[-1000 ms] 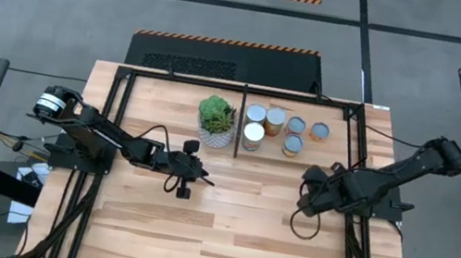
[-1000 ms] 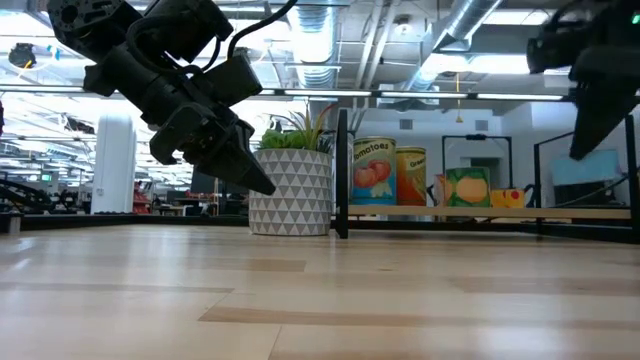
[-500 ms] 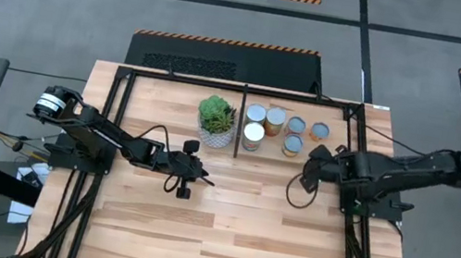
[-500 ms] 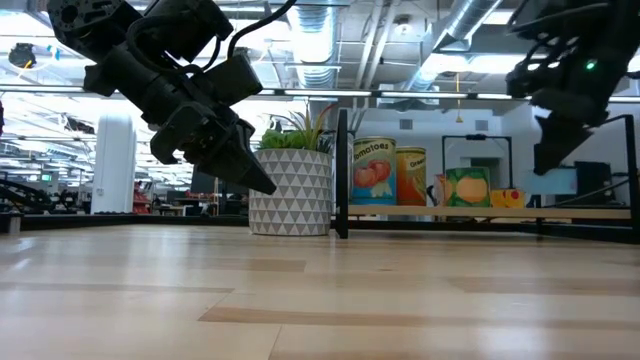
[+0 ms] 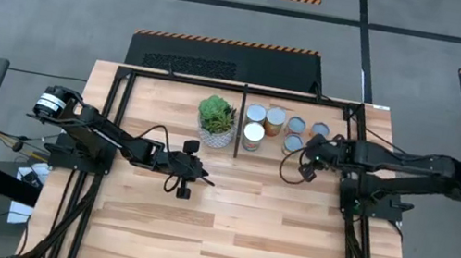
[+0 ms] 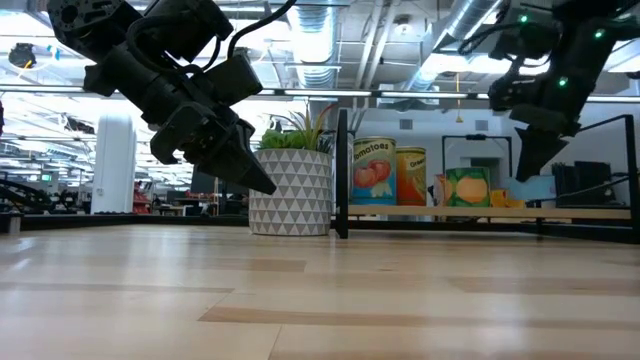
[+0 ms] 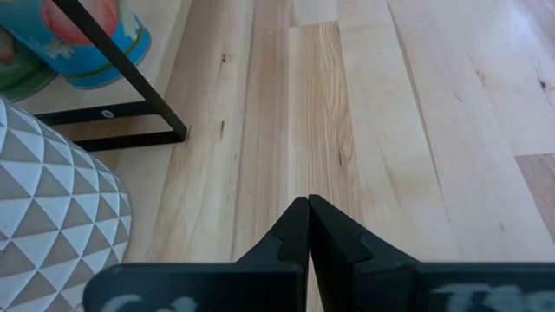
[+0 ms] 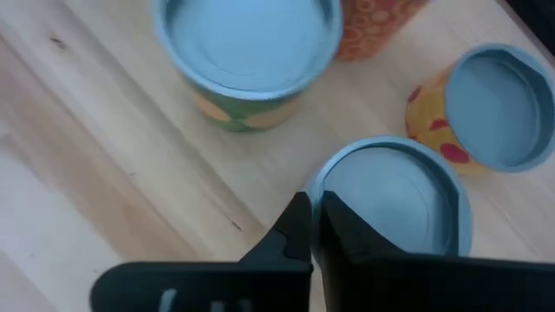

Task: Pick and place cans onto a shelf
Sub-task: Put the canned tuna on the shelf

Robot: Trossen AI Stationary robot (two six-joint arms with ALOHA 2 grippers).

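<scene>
Hovering pincer: the right pincer hangs over the cans in the shelf's right bay, fingers clenched together and empty.
Waiting pincer: the left pincer is clenched too, holding nothing, above the bare surface just in front of the plant.
Where the cans are: all six that show stand on the shelf board, right of the bar; none is left out on the surface.
Near can: the pale-blue lid of the near can lies right under the right fingertips. Whether they touch it cannot be told.
Neighbours: a green can and a yellow can stand close by, with narrow gaps between them.
Which way they point: every can is upright, round top facing up. The long axis is vertical, and the labels face outward in the low view.
Risk, dropping: with the fingers together, any descent would likely press on the lid instead of straddling the can. That could tip it or skid it.
Risk, sweeping: a sideways move at this height would probably clip a rim. Packed this tightly, one knocked can may topple the next.
Risk, frame: the arm reaches in over the shelf's right tube, so a low pull-back could catch on it.
Progress: judged from the layout, placing looks finished or close to it.
</scene>
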